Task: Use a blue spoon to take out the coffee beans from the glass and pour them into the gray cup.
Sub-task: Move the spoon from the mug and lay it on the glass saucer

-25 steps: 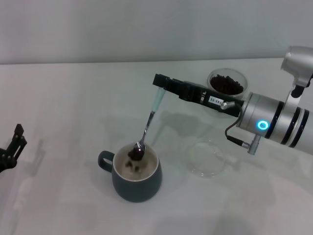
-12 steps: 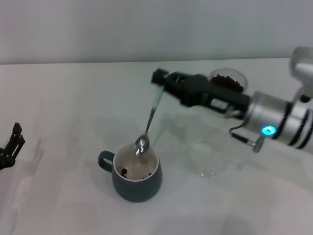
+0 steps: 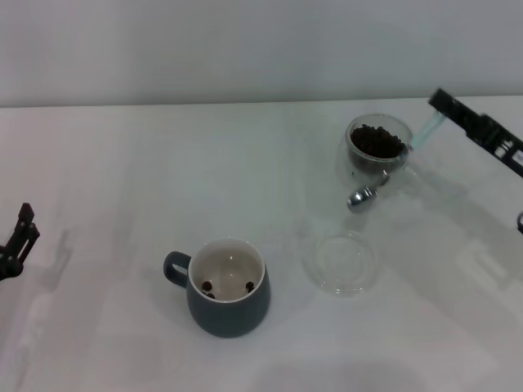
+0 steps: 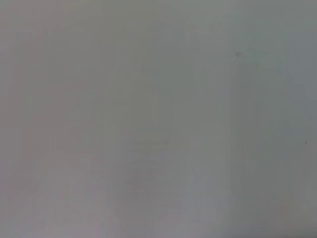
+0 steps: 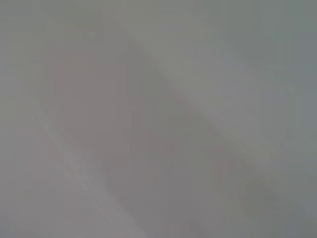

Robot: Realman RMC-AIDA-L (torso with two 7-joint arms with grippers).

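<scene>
R gripper point(image 3: 439, 104) grips the blue spoon point(image 3: 392, 167) w/ bowl low beside the glass point(image 3: 375, 151), on its way to be set down; gray cup point(image 3: 228, 287) well apart; L gripper point(image 3: 18, 243) parked, can't tell.

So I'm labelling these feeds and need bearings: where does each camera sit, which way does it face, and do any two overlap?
Head view: on the robot's head, looking forward and down at the white table, gray cup, glass of coffee beans; right pincer holds the blue spoon, left pincer parked at the left edge.
Left wrist view: on the left arm; only a blank pale surface, no body.
Right wrist view: on the right arm; likewise blank.
Shared: nothing recognisable.
</scene>
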